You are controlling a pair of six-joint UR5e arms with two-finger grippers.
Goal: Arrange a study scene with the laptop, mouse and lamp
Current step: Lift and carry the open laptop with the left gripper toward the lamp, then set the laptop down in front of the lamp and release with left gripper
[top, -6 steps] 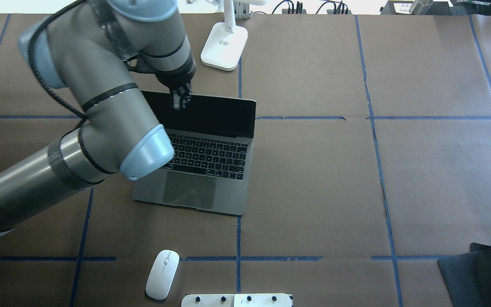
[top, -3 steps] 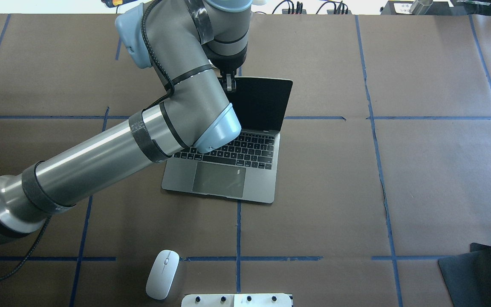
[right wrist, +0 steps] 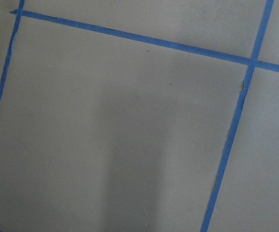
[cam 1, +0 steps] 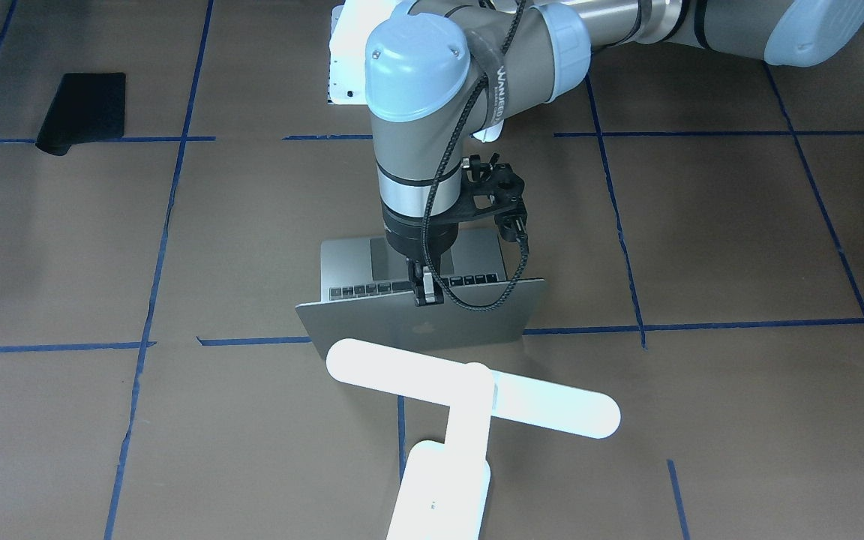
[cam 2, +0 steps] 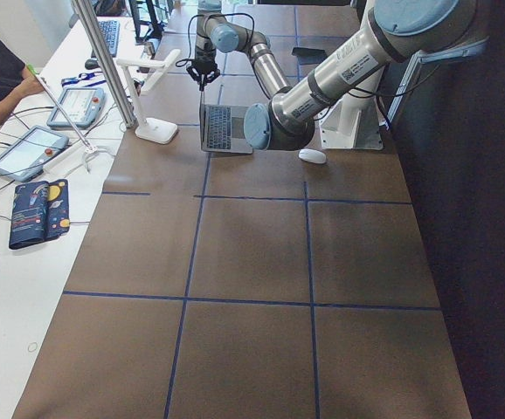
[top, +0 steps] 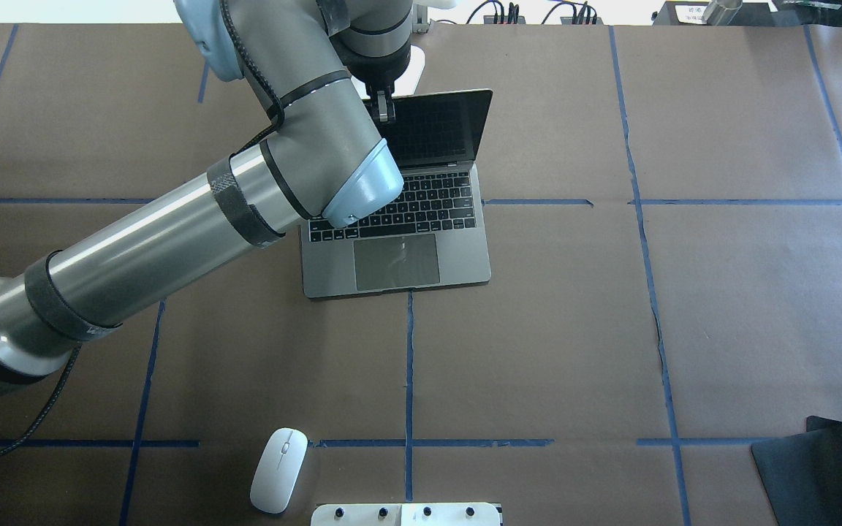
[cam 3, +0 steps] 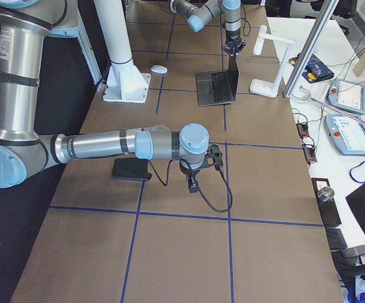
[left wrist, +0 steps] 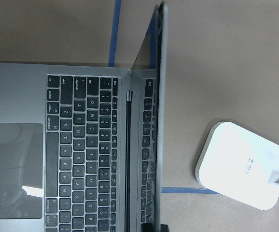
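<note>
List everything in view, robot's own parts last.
table: one, brown with blue tape lines, under everything
laptop: one, grey, open, mid-table
lamp: one, white, far edge, behind laptop
pedestal block: one, white, near edge
mouse: one, white, near edge beside pedestal block
mat: one, black, near edge, robot's right
left tool: one, black, clamped on laptop's lid top
right tool: one, black, above bare table beside mat; open

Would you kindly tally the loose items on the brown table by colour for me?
White: 2, the mouse and the lamp
Grey: 1, the laptop
Black: 1, the mat
Total: 4
</note>
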